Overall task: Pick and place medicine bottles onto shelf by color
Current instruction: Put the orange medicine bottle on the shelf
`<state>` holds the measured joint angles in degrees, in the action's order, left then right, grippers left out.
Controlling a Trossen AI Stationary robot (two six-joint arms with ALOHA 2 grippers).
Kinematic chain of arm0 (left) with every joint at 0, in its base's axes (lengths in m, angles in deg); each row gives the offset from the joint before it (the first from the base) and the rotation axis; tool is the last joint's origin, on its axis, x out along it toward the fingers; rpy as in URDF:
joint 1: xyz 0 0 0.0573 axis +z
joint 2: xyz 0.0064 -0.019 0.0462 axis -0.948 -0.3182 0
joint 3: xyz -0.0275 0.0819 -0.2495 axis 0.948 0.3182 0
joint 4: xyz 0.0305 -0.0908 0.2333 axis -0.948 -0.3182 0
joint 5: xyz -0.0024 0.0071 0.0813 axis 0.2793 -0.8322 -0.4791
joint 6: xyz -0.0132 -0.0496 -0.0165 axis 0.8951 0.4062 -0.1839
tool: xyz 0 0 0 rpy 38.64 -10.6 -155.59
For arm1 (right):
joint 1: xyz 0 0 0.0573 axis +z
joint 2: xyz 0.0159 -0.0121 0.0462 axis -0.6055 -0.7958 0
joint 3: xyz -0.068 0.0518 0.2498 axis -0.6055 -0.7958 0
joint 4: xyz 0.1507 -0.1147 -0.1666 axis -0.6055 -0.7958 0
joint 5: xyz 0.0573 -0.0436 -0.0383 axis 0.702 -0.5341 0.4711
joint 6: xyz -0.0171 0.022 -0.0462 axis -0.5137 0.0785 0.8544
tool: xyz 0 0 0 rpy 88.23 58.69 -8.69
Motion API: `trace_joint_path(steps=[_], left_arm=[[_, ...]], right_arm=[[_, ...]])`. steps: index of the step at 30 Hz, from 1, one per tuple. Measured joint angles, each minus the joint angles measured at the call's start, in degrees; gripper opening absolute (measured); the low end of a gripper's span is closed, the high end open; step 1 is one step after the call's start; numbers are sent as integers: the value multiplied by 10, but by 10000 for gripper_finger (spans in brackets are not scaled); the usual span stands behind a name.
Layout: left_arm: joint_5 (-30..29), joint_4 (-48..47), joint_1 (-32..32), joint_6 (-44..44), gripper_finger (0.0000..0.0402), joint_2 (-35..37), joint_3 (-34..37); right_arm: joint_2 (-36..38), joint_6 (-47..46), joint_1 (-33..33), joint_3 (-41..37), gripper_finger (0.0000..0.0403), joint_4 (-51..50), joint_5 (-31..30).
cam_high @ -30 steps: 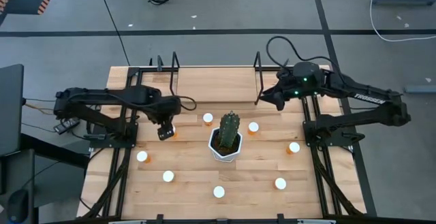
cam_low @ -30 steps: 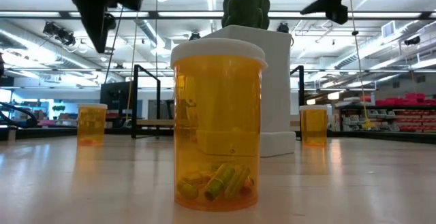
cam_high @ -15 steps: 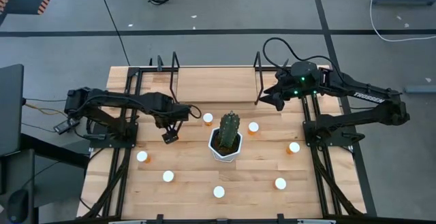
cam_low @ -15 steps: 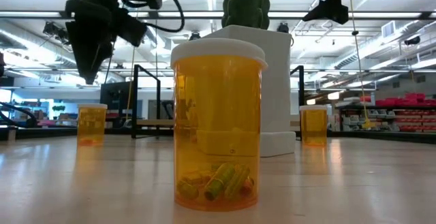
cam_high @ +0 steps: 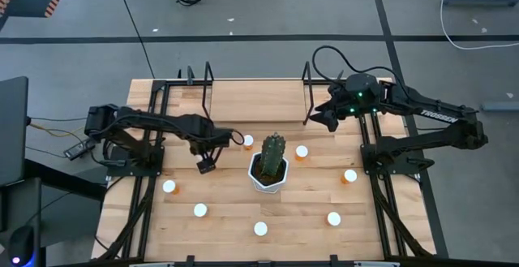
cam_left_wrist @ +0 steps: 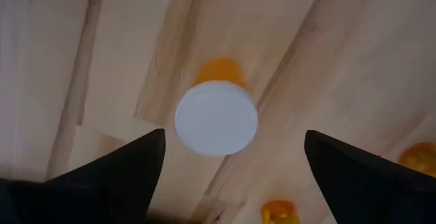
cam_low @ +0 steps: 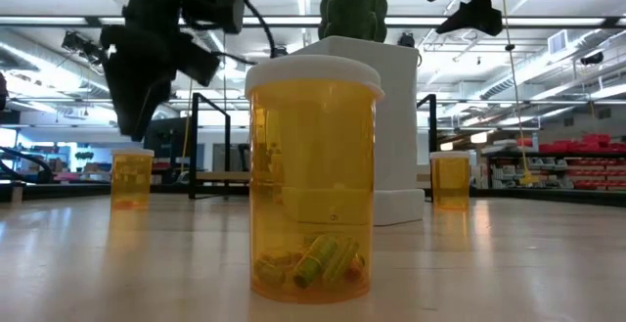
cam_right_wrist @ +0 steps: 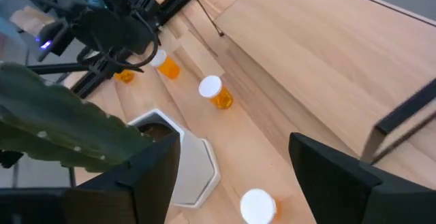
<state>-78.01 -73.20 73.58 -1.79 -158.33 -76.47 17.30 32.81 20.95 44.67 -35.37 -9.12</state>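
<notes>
Several medicine bottles, orange with white caps, stand around the cactus: one (cam_high: 247, 141) left of it, one (cam_high: 302, 151) right of it, others nearer the front (cam_high: 199, 210). My left gripper (cam_high: 207, 165) hangs open over one more bottle (cam_left_wrist: 216, 118), whose white cap shows between the two fingers with a gap on each side. My right gripper (cam_high: 320, 119) is open and empty, up in the air by the right end of the shelf (cam_high: 255, 96). In the low view a bottle (cam_low: 313, 180) with yellow pills stands close to the camera.
A green cactus in a white pot (cam_high: 268, 165) stands mid-table. Black rod frames (cam_high: 199, 84) close the shelf's ends. Both arms' black bases (cam_high: 142, 149) run along the table's sides. The cactus and its pot (cam_right_wrist: 180, 159) take up the left part of the right wrist view.
My left gripper has moved down over a bottle and opened wider. The right gripper has opened a little and stayed in place.
</notes>
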Motion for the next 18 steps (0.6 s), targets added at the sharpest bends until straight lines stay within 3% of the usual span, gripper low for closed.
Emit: trace_joint_path(steps=[18], left_arm=[[0,63,0,-1,357,-7,56]], right_arm=[[0,1,0,0,282,-15,-23]])
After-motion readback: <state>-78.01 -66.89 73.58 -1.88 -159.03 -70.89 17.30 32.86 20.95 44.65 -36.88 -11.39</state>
